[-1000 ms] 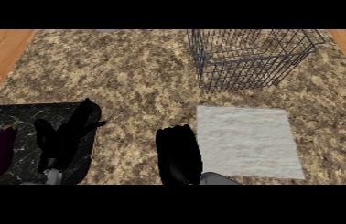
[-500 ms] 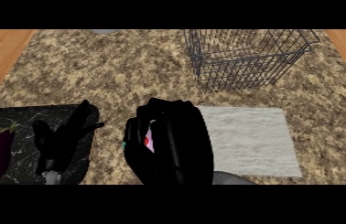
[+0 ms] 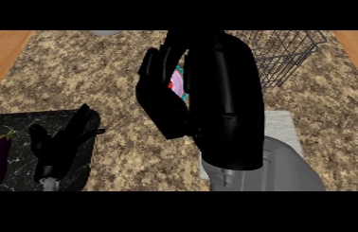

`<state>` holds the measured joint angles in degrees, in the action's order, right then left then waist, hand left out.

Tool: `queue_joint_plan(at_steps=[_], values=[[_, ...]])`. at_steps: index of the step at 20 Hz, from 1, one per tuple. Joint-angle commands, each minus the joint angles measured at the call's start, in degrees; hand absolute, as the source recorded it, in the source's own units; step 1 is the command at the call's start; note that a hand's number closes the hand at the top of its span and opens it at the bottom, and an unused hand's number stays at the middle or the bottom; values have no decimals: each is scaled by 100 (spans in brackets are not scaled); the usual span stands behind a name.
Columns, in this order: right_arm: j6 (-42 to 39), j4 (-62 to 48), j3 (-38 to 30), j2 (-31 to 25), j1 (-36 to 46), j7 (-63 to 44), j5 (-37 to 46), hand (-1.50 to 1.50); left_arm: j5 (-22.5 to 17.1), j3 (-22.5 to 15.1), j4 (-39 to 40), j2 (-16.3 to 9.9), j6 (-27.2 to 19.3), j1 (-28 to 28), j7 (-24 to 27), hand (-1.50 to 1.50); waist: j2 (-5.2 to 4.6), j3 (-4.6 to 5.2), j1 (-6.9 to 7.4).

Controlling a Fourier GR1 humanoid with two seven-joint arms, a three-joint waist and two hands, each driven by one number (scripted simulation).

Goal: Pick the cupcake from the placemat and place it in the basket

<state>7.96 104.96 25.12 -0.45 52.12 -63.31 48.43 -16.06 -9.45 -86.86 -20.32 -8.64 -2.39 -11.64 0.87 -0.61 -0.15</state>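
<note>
Pink frosting of the cupcake (image 3: 177,82) peeks between my right hand (image 3: 210,98) fingers curled round it, so pickup looks done. Wire basket (image 3: 290,53) sits just beyond them; drop's left. Left hand (image 3: 59,143) rests slack.

even, flat light on the speckled counter (image 3: 105,75); no glare, no distinct shadows, slightly soft throughout.

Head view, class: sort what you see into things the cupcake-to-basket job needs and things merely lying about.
Belongs to the job:
cupcake, partly hidden in the right hand
wire basket

Just lying about:
placemat
dark tray, lower left
left hand, resting over that tray
</note>
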Motion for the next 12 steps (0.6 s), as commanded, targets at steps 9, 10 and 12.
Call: queue_joint_plan(at_steps=[9, 10, 12], values=[[-880, -1184, -1962, -618, 1208, -37, -702, 150, 207, -155, 601, 43, -92, -311, -364, 0, -113, 65, 24], [-747, -1419, -1905, -607, 1096, 115, -611, 150, 93, 33, 761, -150, 142, -240, -262, 0, -133, 69, 39], [-736, -1722, -1914, -742, 964, 379, -577, 150, 269, -226, 479, 76, -131, -342, -383, 0, -133, 63, 71]])
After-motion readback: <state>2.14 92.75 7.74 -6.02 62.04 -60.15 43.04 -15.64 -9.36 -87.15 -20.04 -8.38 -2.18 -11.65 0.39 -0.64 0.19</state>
